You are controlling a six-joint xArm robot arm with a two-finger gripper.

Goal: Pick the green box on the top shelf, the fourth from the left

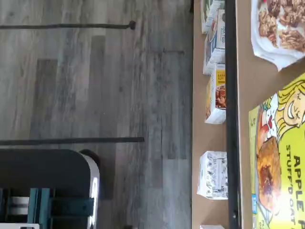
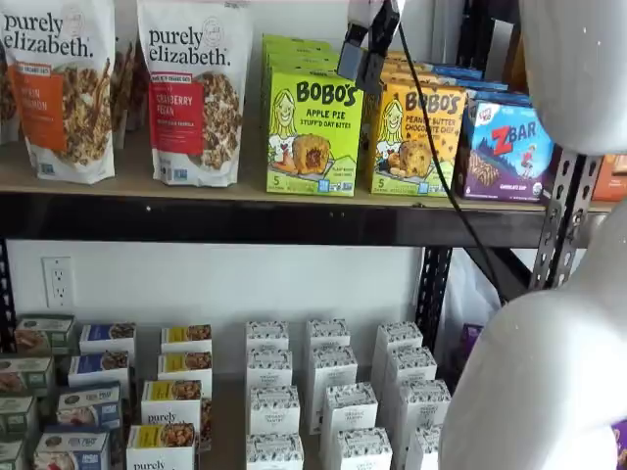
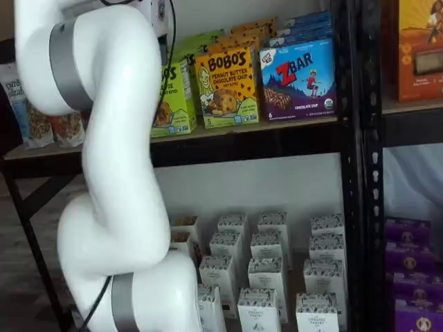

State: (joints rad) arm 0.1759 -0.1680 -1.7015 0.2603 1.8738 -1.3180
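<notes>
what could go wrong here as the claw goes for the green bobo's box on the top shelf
1. The claw hangs near the seam between the green box and the yellow-orange Bobo's carton, so it might catch the wrong carton.
2. The two cartons stand close together, leaving little room for a finger between them; one may get pushed.
3. The green box stands near the front edge of the top shelf, so a nudge might tip it off.

Green box (image 2: 313, 132): glossy printed card. Top shelf (image 2: 245, 186): tan matt wood, black steel beam.
</notes>
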